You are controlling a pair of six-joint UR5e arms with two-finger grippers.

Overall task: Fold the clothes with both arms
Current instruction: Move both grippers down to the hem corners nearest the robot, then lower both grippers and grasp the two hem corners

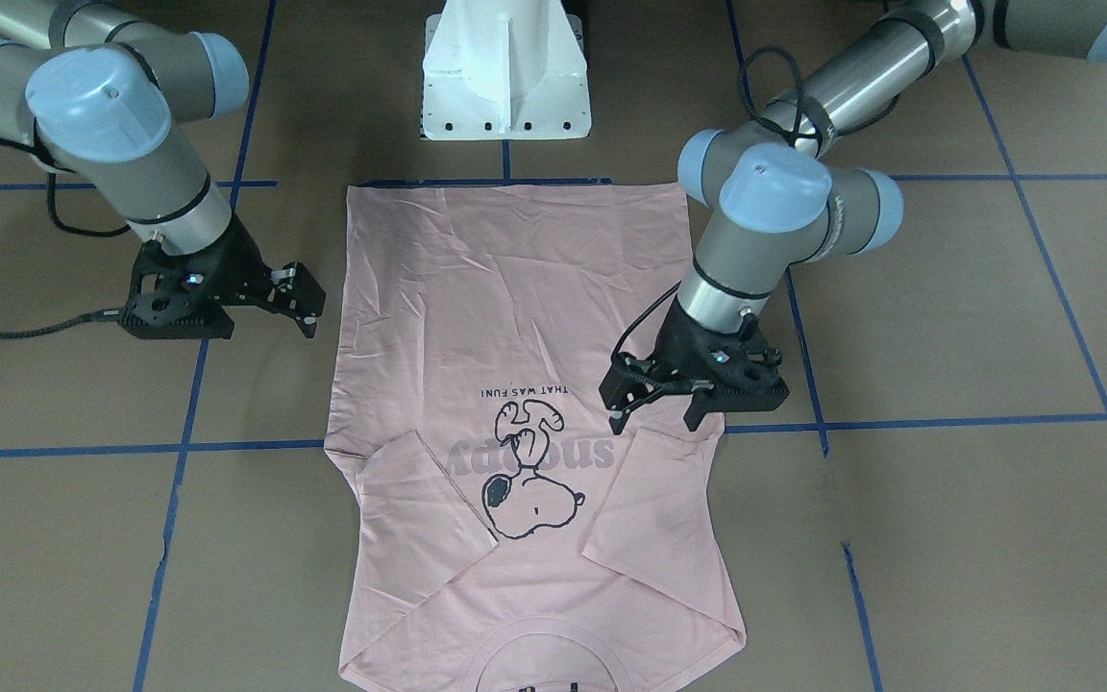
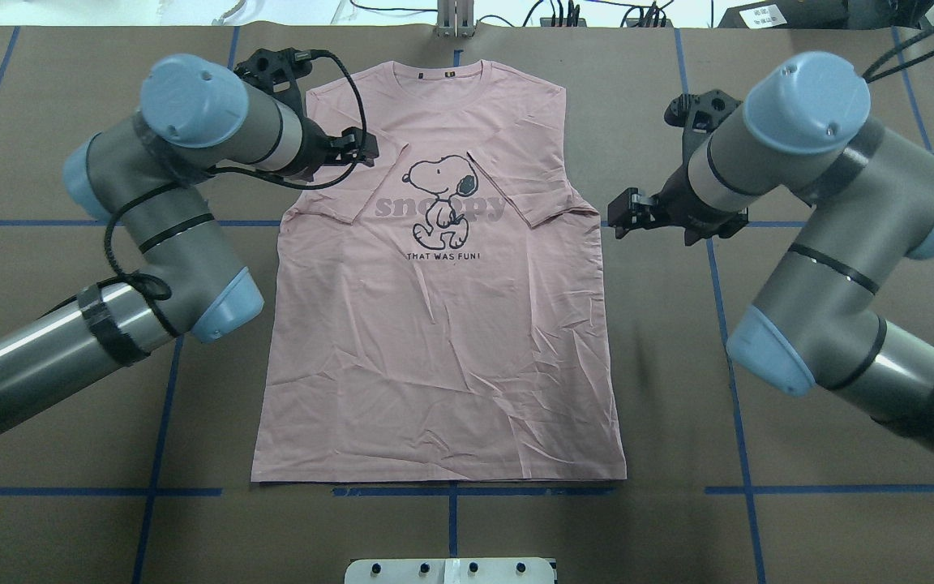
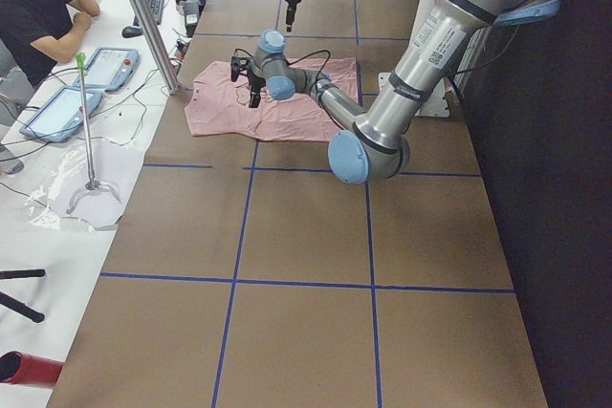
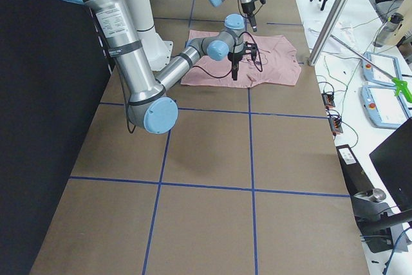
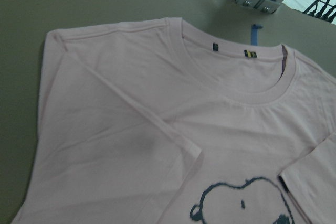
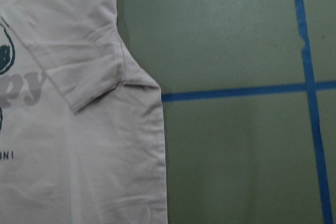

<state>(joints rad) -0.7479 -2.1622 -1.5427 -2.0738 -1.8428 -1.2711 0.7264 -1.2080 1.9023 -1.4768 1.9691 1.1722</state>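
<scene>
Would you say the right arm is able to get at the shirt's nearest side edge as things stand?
Probably yes: the right hand hangs just beside the shirt, with nothing but table between them.

The brown table point(image 2: 678, 535), gridded with blue tape point(image 2: 57, 491), carries a pink T-shirt point(image 2: 443, 349) lying flat, print up, sleeves folded in, collar by the far edge, hem toward the white base point(image 2: 451, 570).

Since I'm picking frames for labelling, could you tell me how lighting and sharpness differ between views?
Overhead exterior: even light, T-shirt print sharp, faint shadow on the table beside it. Both wrist views: table looks greenish, focus softer. Exterior front-facing: glare on the left arm's metal tube.
</scene>
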